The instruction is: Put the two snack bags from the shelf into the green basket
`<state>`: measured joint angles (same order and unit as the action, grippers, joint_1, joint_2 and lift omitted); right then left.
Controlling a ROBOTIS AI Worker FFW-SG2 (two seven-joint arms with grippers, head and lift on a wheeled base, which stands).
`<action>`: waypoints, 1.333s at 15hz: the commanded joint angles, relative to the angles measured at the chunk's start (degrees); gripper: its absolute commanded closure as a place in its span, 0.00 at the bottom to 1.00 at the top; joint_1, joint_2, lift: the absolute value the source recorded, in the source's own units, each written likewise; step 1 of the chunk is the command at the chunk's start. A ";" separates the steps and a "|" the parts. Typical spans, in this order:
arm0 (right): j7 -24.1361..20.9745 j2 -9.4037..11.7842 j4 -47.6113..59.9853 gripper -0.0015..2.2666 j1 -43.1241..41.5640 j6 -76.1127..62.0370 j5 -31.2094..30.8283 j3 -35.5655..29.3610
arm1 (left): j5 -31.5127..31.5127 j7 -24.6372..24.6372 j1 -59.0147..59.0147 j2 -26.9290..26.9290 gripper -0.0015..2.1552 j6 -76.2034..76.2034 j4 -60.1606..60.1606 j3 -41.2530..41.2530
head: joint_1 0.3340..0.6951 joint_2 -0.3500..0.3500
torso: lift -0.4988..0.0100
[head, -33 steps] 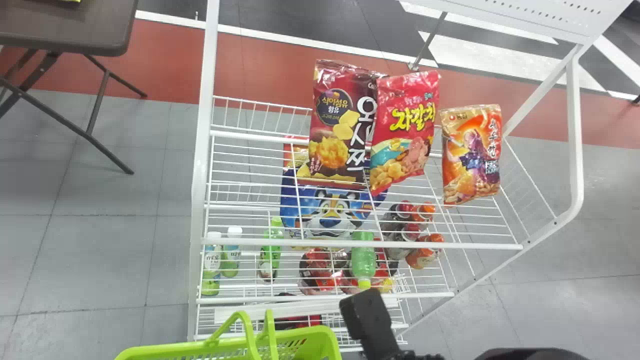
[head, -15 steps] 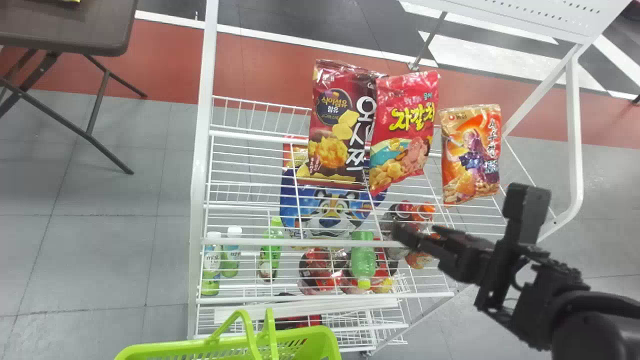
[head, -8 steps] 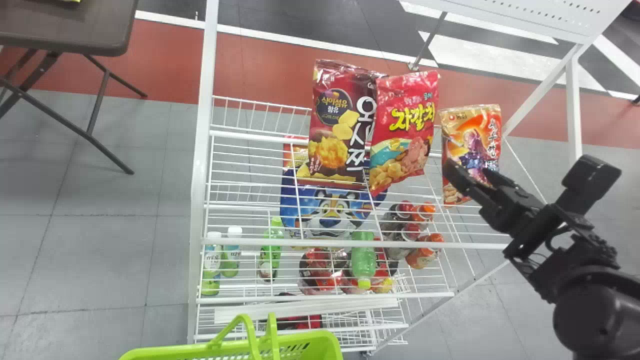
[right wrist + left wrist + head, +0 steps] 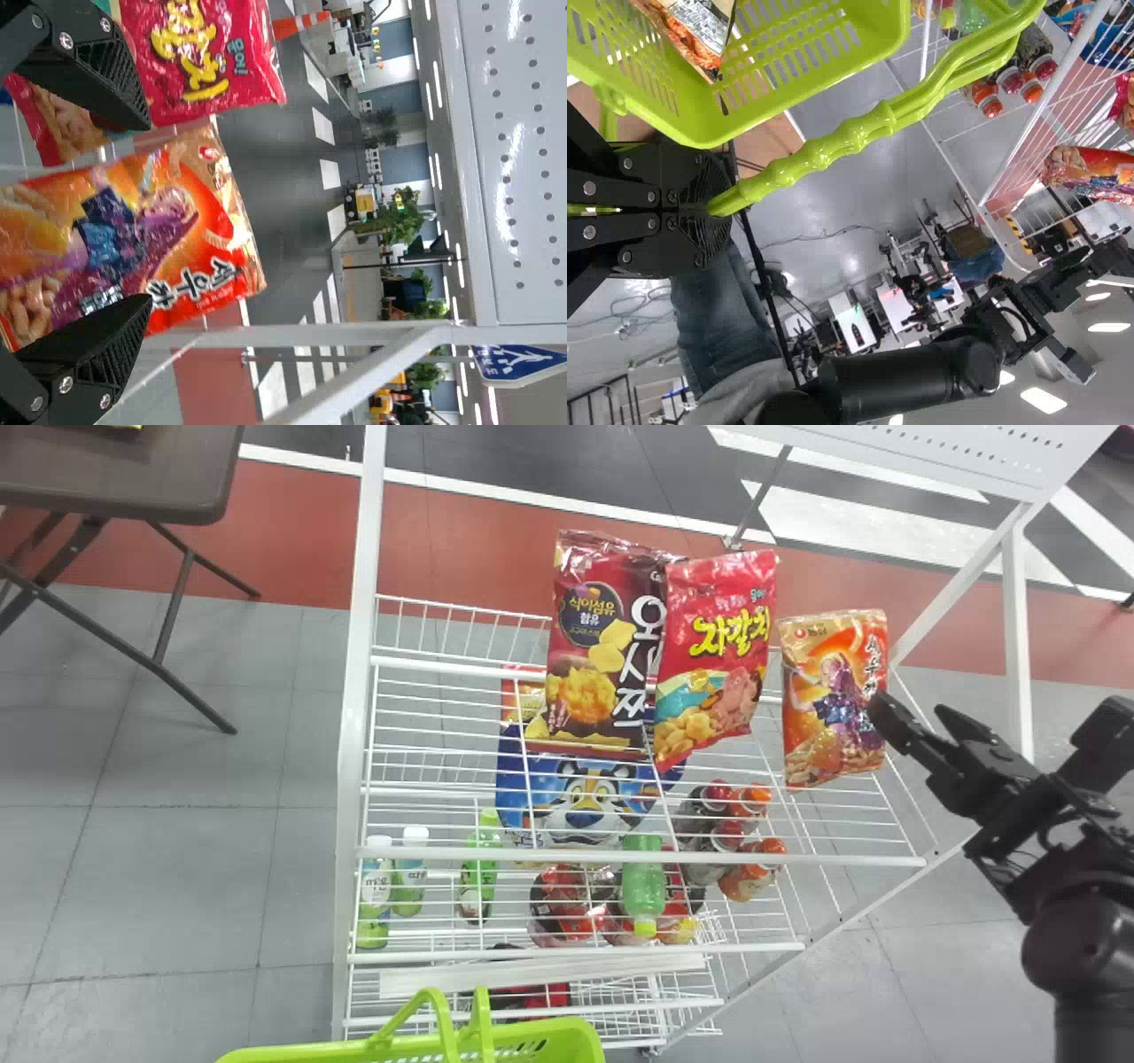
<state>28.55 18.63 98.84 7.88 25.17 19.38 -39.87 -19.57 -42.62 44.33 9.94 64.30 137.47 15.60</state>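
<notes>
Three snack bags stand on the top shelf: a maroon bag (image 4: 598, 646), a red bag (image 4: 716, 655) and an orange bag (image 4: 833, 691) on the right. My right gripper (image 4: 911, 710) is at the orange bag's right edge. In the right wrist view that gripper (image 4: 148, 212) is open, with the orange bag (image 4: 133, 226) showing between its fingers and the red bag (image 4: 199, 57) beyond one finger. The green basket (image 4: 532, 1035) is at the bottom edge. My left gripper (image 4: 713, 208) is shut on the basket handle (image 4: 824, 159); an orange packet (image 4: 700, 35) lies inside the basket.
White rails (image 4: 647, 856) front the wire rack, whose sloping side frame (image 4: 1021, 638) rises by the right arm. Lower shelves hold bottles (image 4: 644, 881) and a blue bag (image 4: 580, 797). A brown table (image 4: 115, 478) stands back left.
My right gripper has gone from beside the basket up to the orange bag, then shifted rightward across it to its right edge. The basket has shifted slightly. The three upper bags look unmoved.
</notes>
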 commanded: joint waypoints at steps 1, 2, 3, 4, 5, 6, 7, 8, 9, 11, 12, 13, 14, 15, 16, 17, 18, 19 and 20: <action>1.42 2.55 -4.80 0.06 -1.20 -4.46 -2.24 0.76 | 0.06 -0.01 -0.03 -0.01 0.84 0.00 -0.01 0.05 | 1.00 0.00 | 0.96; 1.68 3.34 -6.03 0.06 -1.55 -5.17 -2.68 1.20 | 0.06 -0.01 -0.03 -0.01 0.84 0.00 -0.01 0.05 | 1.00 0.00 | 0.96; 2.56 4.22 -7.52 0.06 -2.34 -5.87 -3.47 1.99 | 0.06 0.08 -0.03 -0.01 0.84 0.00 -0.01 0.05 | 1.00 0.00 | 0.96; 2.82 4.57 -8.58 0.06 -2.95 -5.87 -4.87 2.60 | 0.06 0.08 -0.03 -0.01 0.84 0.00 -0.01 0.05 | 1.00 0.00 | 0.96; 2.91 4.74 -9.63 0.06 -3.74 -6.40 -5.67 3.13 | 0.06 0.08 -0.03 -0.01 0.84 0.00 -0.09 0.05 | 1.00 0.00 | 0.96; 2.91 5.10 -11.04 0.06 -4.54 -6.57 -6.37 3.83 | 0.06 0.08 -0.03 -0.01 0.84 0.00 -0.27 0.05 | 1.00 0.00 | 0.96; 2.91 5.36 -12.53 0.06 -5.41 -6.57 -6.90 4.62 | 0.06 0.08 -0.03 -0.01 0.84 0.00 -0.44 0.05 | 1.00 0.00 | 0.96; 2.91 5.45 -13.85 0.06 -6.03 -6.57 -7.16 5.24 | 0.06 0.08 -0.03 -0.01 0.84 -0.17 -0.53 0.05 | 1.00 0.00 | 0.96; 2.91 5.54 -14.99 0.06 -6.38 -7.27 -7.42 5.94 | 0.06 -0.01 -0.03 -0.01 0.84 -0.35 -0.53 -0.04 | 1.00 0.00 | 0.96; 2.21 5.45 -16.93 0.06 -6.91 -9.38 -8.21 7.17 | 0.06 -0.01 -0.12 -0.01 0.84 -0.35 -0.80 -0.13 | 1.00 0.00 | 0.96; 1.77 5.45 -18.24 0.06 -7.35 -10.61 -8.65 7.79 | -0.03 -0.09 -0.38 -0.01 0.84 -0.35 -0.97 -0.13 | 1.00 0.00 | 0.96; 1.24 5.36 -19.47 0.06 -8.23 -11.67 -9.44 8.32 | -0.03 -0.09 -0.65 -0.01 0.84 -0.35 -1.06 -0.13 | 1.00 0.00 | 0.96; 0.98 5.36 -20.71 0.06 -9.11 -12.20 -9.97 8.75 | -0.11 -0.09 -0.82 -0.01 0.84 -0.35 -1.24 -0.31 | 1.00 0.00 | 0.96; 0.89 5.45 -22.46 0.06 -10.51 -12.20 -10.59 9.02 | -0.38 -0.18 -1.09 0.07 0.84 -0.35 -1.41 -0.57 | 1.00 0.00 | 0.96; 0.63 5.45 -23.78 0.06 -11.83 -12.90 -11.73 9.37 | -0.73 -0.36 -1.53 0.07 0.84 -0.35 -1.76 -0.83 | 1.00 0.00 | 0.96; 0.63 5.54 -25.10 0.06 -12.89 -13.95 -12.17 10.16 | -1.17 -0.45 -1.61 0.16 0.84 -0.35 -1.94 -1.18 | 1.00 0.00 | 0.96; 0.28 5.54 -26.51 0.06 -14.38 -14.13 -13.49 11.22 | -1.61 -0.45 -1.88 0.25 0.84 -0.35 -2.38 -1.54 | 1.00 0.00 | 0.96; -0.08 5.54 -28.00 0.07 -15.61 -15.18 -14.63 12.36 | -2.05 -0.53 -2.32 0.25 0.84 -0.35 -2.82 -1.89 | 1.00 0.00 | 0.96; -0.69 5.54 -29.49 0.07 -16.93 -15.36 -15.95 13.59 | -2.22 -0.53 -2.49 0.25 0.84 -0.35 -3.08 -2.06 | 1.00 0.00 | 0.96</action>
<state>28.32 24.15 71.46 -7.18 10.48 5.19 -27.90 -21.39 -43.15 42.25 10.18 63.94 134.88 13.87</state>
